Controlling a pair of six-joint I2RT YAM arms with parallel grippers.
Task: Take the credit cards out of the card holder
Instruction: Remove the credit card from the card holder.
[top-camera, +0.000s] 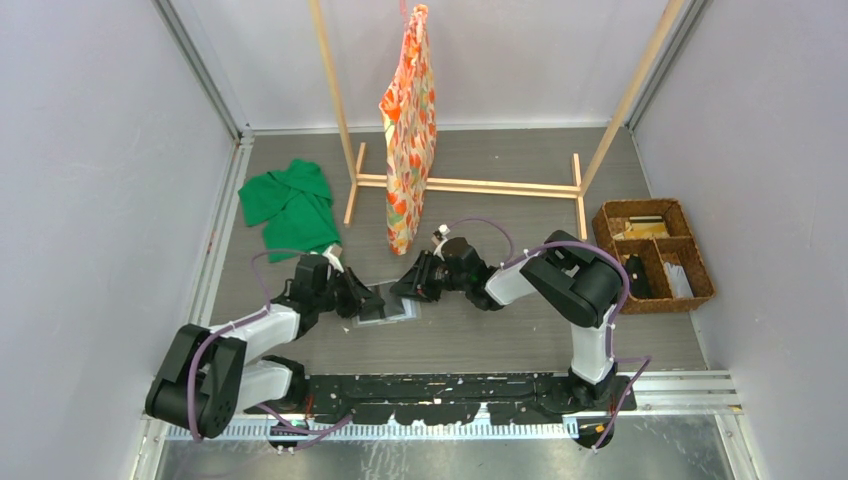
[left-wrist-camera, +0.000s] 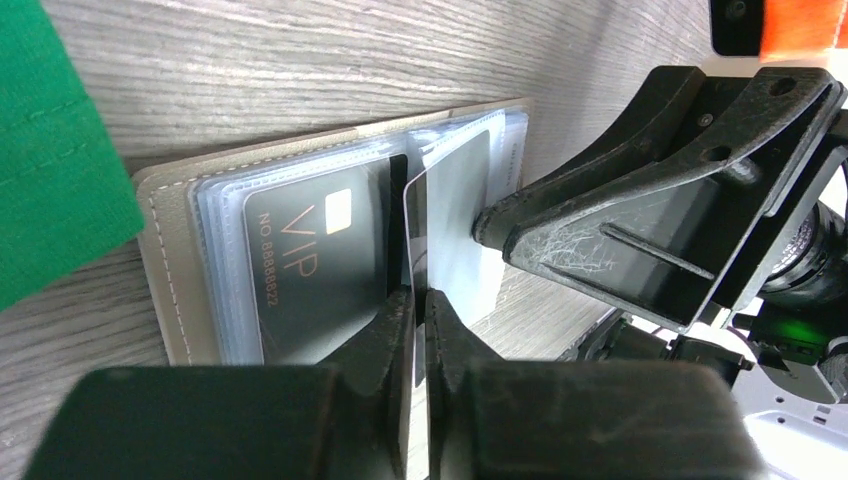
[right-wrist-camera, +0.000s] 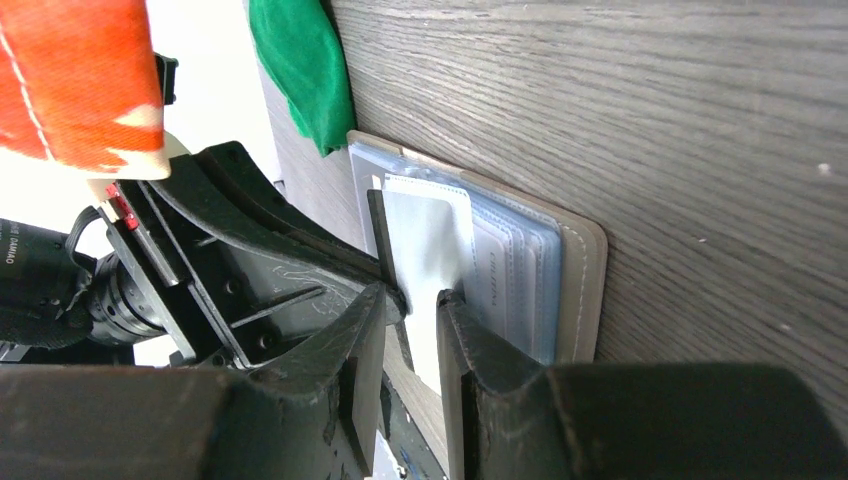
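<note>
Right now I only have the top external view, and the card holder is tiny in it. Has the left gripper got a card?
Observer: Yes. The left wrist view shows the left gripper shut on the edge of a pale card that stands up from the open card holder.
Operator: Right arm?
Observer: In the right wrist view, the right gripper straddles a pale pocket sleeve. It is not clamping yet.
Operator: Any other card inside?
Observer: A dark VIP card sits flat in a pocket on the other page.
</note>
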